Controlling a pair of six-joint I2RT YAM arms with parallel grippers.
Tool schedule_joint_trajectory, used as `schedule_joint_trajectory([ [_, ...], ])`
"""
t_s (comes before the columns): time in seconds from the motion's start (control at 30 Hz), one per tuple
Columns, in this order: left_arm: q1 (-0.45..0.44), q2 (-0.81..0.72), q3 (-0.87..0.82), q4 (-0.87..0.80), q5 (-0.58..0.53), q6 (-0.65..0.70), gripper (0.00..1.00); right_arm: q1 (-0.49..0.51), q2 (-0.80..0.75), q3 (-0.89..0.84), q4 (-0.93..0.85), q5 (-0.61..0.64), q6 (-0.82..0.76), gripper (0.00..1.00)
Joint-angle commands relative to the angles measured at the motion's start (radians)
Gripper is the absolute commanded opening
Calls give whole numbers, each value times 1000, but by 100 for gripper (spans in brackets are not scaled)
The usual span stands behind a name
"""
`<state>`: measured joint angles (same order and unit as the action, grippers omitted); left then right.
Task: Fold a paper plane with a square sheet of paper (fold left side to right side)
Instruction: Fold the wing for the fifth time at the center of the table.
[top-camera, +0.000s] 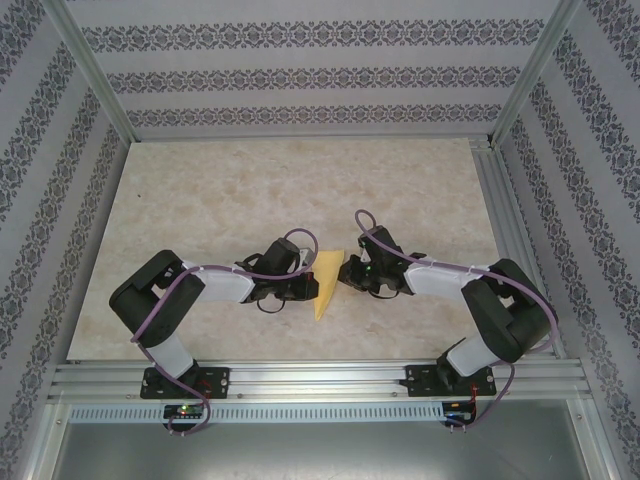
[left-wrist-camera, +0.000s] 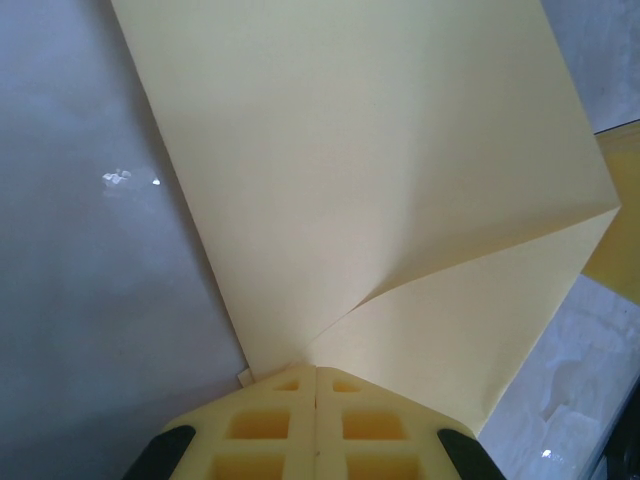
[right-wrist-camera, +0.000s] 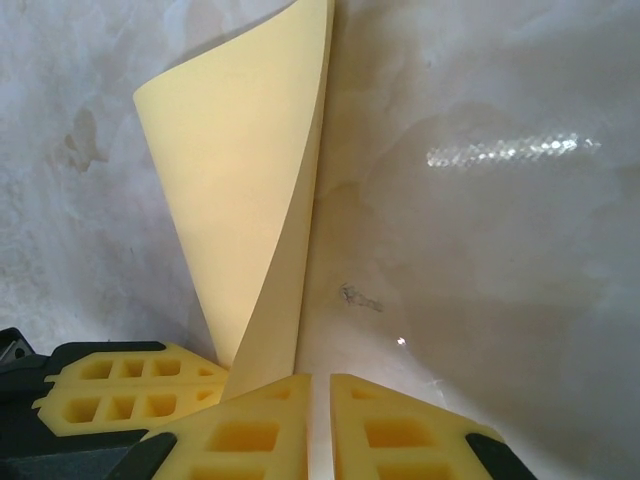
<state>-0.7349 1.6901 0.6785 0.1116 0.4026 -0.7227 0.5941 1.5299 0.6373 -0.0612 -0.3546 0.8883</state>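
The yellow-orange sheet of paper (top-camera: 327, 283) lies mid-table between both grippers, folded into a narrow wedge whose point faces the near edge. My left gripper (top-camera: 303, 290) is shut on its left edge. In the left wrist view the paper (left-wrist-camera: 380, 170) fans out from the pinched tips (left-wrist-camera: 316, 368), one flap curling up. My right gripper (top-camera: 346, 276) sits against the right side. In the right wrist view its jaws (right-wrist-camera: 320, 378) stand almost together with only bare table in the slit. The raised flap (right-wrist-camera: 240, 190) stands just left of them, its lower edge behind the left finger (right-wrist-camera: 250, 430).
The marble-patterned table (top-camera: 250, 190) is walled by patterned panels and an aluminium frame (top-camera: 320, 375) along the near edge. The left gripper's yellow fingers (right-wrist-camera: 130, 395) show at the lower left of the right wrist view, close to the right gripper.
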Motion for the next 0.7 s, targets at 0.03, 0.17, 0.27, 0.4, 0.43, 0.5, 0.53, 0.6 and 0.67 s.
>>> schedule_joint_trajectory([
  [0.03,5,31,-9,-58,-31,24,0,8,37,16,61,-20,-1,13],
  [0.17,5,32,-9,-60,-32,25,0,7,51,15,109,-32,16,13],
  [0.27,5,34,-9,-59,-31,25,0,12,62,27,127,-43,21,13],
  [0.4,4,33,-12,-55,-32,26,0,18,74,30,155,-49,32,13],
  [0.43,5,33,-12,-55,-32,25,0,19,77,30,160,-50,34,13],
  [0.5,5,33,-14,-53,-30,25,0,22,84,31,175,-52,39,13],
  [0.53,5,33,-14,-53,-31,24,0,25,85,31,181,-51,42,13],
  [0.6,5,32,-15,-52,-31,24,0,29,91,33,186,-51,43,13],
  [0.67,5,32,-14,-52,-30,25,0,30,98,34,191,-50,41,13],
])
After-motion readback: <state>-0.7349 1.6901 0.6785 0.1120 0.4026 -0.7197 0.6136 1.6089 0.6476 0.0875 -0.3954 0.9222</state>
